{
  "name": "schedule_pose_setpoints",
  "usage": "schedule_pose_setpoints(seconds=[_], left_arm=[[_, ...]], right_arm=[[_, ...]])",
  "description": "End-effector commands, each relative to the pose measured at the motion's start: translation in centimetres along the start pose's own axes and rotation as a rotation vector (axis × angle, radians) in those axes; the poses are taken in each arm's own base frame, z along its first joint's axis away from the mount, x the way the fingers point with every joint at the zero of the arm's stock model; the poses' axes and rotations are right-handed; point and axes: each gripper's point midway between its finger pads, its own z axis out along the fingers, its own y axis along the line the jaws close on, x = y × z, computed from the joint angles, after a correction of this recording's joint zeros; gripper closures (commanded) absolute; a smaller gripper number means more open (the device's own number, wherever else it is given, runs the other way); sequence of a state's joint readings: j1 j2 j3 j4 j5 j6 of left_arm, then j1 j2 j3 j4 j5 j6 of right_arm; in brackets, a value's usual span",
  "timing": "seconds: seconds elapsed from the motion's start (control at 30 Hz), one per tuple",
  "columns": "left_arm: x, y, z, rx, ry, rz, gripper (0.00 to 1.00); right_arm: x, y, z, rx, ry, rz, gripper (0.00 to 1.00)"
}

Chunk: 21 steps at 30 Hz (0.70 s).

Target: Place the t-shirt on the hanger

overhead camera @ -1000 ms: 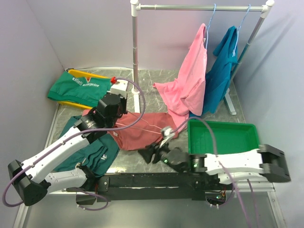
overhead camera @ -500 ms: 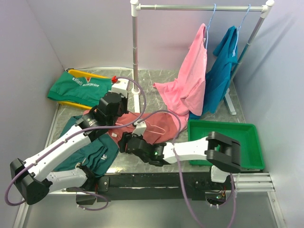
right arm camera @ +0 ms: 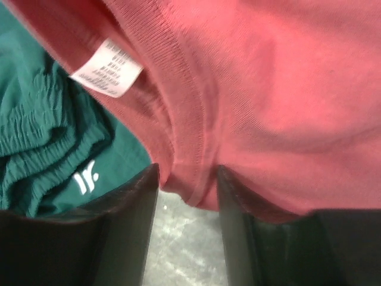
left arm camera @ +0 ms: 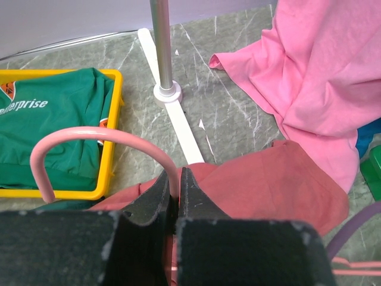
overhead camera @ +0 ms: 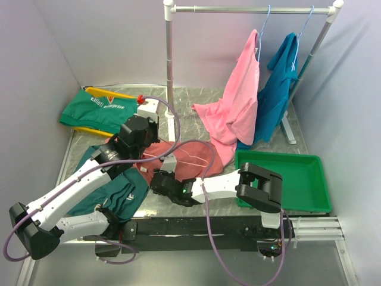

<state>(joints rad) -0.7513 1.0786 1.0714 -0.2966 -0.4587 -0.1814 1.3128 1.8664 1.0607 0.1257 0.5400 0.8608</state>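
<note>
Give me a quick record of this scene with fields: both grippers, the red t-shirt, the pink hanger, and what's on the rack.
hanger: salmon-pink wire, held up above the t-shirt
t-shirt: brick-red, crumpled on the table, not yet on the hanger
left gripper: jaws shut on the hanger's hook
right gripper: jaws apart, astride the t-shirt's collar edge
rack: pink shirt and teal shirt hang from it
green tray: to the right of the t-shirt
</note>
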Motion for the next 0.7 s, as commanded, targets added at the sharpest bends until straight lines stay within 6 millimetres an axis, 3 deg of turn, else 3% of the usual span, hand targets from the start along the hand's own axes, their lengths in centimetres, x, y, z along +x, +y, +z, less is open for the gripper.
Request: schedule_pose_setpoints(seconds=[0.0, 0.07, 0.13, 0.43, 0.67], left_arm=[[-3.1, -0.1, -1.1, 0.027, -0.093, -0.055, 0.99], [-3.0, 0.0, -1.3, 0.023, -0.094, -0.055, 0.99], [-3.0, 0.2, -1.5, 0.021, -0.097, -0.063, 0.99], [-3.6, 1.6, -3.2, -0.003, -0.134, -0.065, 0.99], [-4.3, 2.4, -4.3, -0.006, -0.18, -0.06, 0.99]], right_arm=[[-1.5, -1.4, 0.6, 0.044, -0.043, 0.063, 0.76], [-2.0, -2.2, -0.1, 0.05, -0.062, 0.078, 0.94], [-3.1, -2.5, -1.0, 0.047, -0.092, 0.097, 1.0], [-4.4, -6.6, -5.4, 0.044, -0.161, 0.175, 1.0], [-5.6, -9.3, -7.5, 0.025, -0.184, 0.246, 1.0]])
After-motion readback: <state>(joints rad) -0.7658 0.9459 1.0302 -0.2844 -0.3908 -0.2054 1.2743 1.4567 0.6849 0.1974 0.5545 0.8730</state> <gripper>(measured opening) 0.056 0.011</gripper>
